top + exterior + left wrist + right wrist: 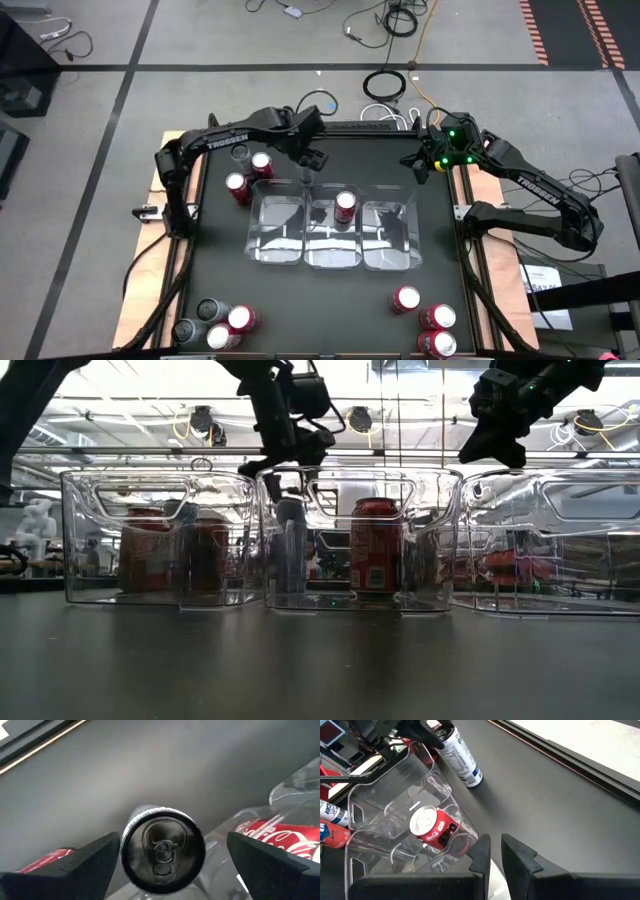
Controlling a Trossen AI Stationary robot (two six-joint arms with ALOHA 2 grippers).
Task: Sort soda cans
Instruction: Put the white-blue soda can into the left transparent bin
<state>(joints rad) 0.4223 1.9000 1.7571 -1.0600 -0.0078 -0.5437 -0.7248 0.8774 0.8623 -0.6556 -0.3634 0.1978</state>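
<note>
My left gripper [310, 160] [173, 842] is open and points down over a dark grey can [162, 850] [462, 757]. That can stands upright on the table just beyond the far wall of the middle clear tray [330, 262], with one finger on each side of its top. A red can [345, 205] [376, 548] stands in the middle tray. My right gripper [418, 165] [495, 850] is shut and hangs above the table's far right, beyond the right tray [415, 230]. My left gripper comes at the grey can's top rim [131, 827] from above, pointing down. One finger [95, 857] lies close against the rim, and I cannot tell whether it touches. The other finger [260, 860] stands clear of the can, which rests on the table.
Three clear trays sit side by side mid-table; the left tray [250, 225] holds no can. Cans stand far left [262, 163] [238, 187]. A group of red and grey cans stands near left [243, 318], and red cans stand near right [438, 317].
</note>
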